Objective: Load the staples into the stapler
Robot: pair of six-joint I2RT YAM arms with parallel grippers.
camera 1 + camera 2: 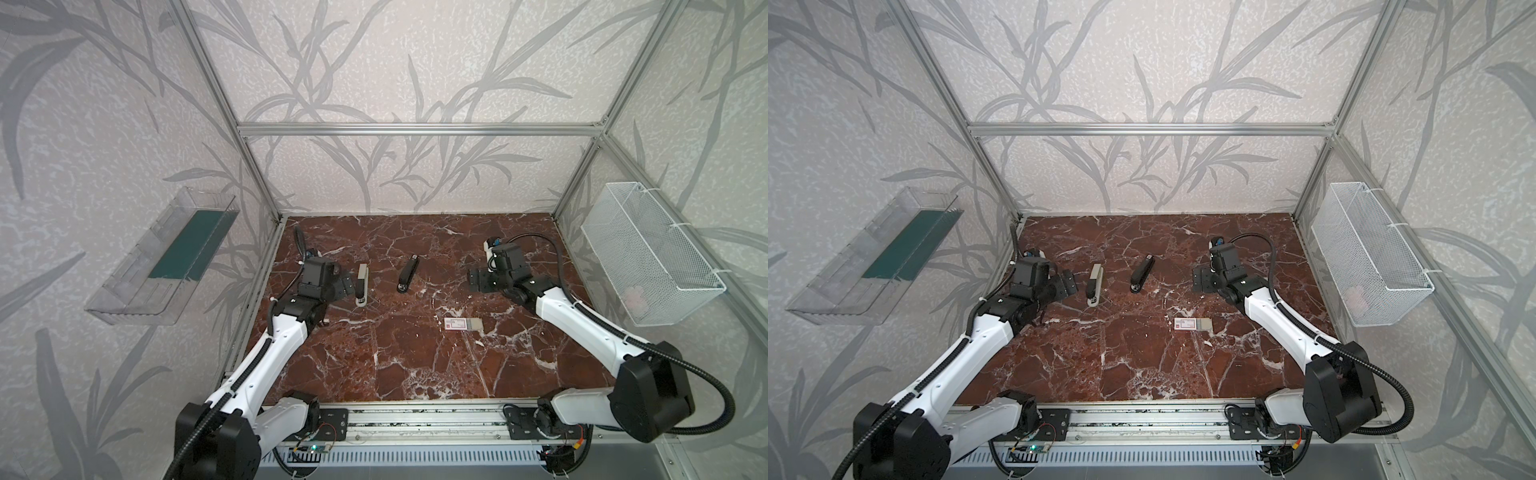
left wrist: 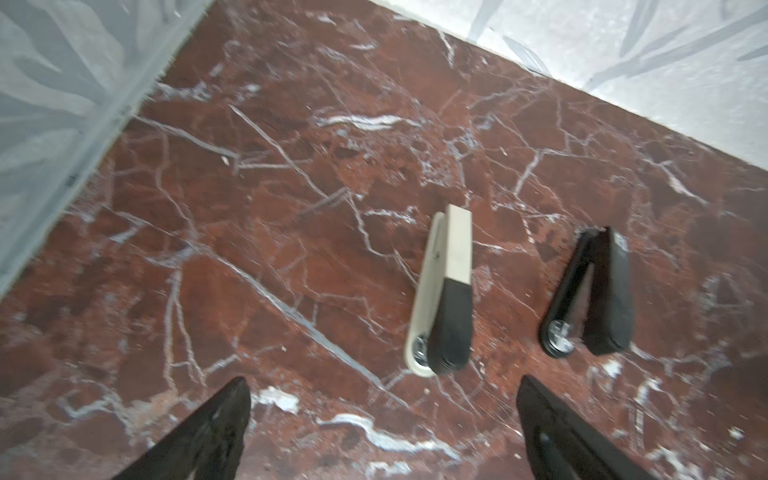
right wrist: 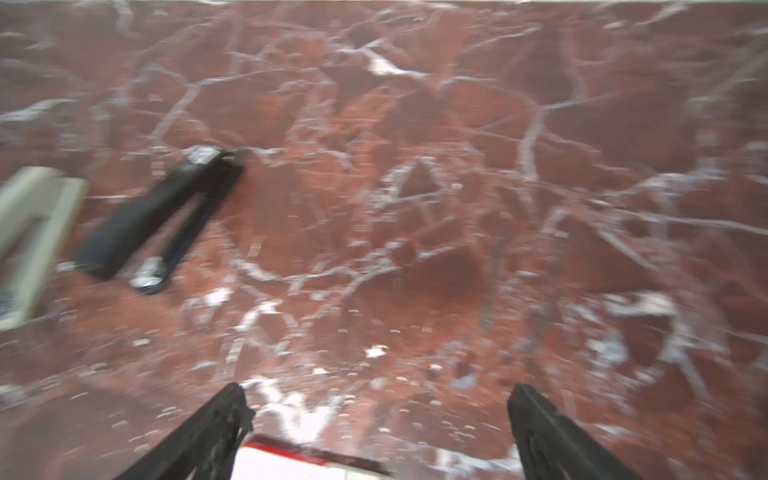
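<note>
Left tool (image 2: pixel 382 386): jaws spread wide with nothing between them. It hangs over the desk (image 1: pixel 415 374), just beside the beige stapler (image 1: pixel 362 286).
Right tool (image 3: pixel 376 392): jaws equally wide and empty. Its wrist view is blurred, but only desk and a corner of the white box with red print (image 1: pixel 455 324) show between the fingers (image 3: pixel 208 432).
Staples (image 1: pixel 475 324): a grey strip showing at one end of the box. The box lies flat on the desk toward the front, near the right tool and well apart from both staplers.
Beige stapler: on its side, dark-capped, its arms parted in a narrow V.
Black stapler (image 1: pixel 408 274): near the beige one toward the middle of the desk, also on its side and parted in a V. It lies between the two tools.
Step in hand (judged): nothing is held, so the job looks barely begun. A strip must come out of the box first.
How to do it well: bring the right tool down over the grey end, not the cardboard. Close across the strip's narrow width so that it lifts flat. Pinch lightly, since a strip is likely to snap or slip if squeezed at an angle. Let the left tool steady one stapler with its channel facing up before the strip arrives.
Risk: the box may slide on the smooth marble instead of giving up the strip. I cannot tell whether either magazine is open.
</note>
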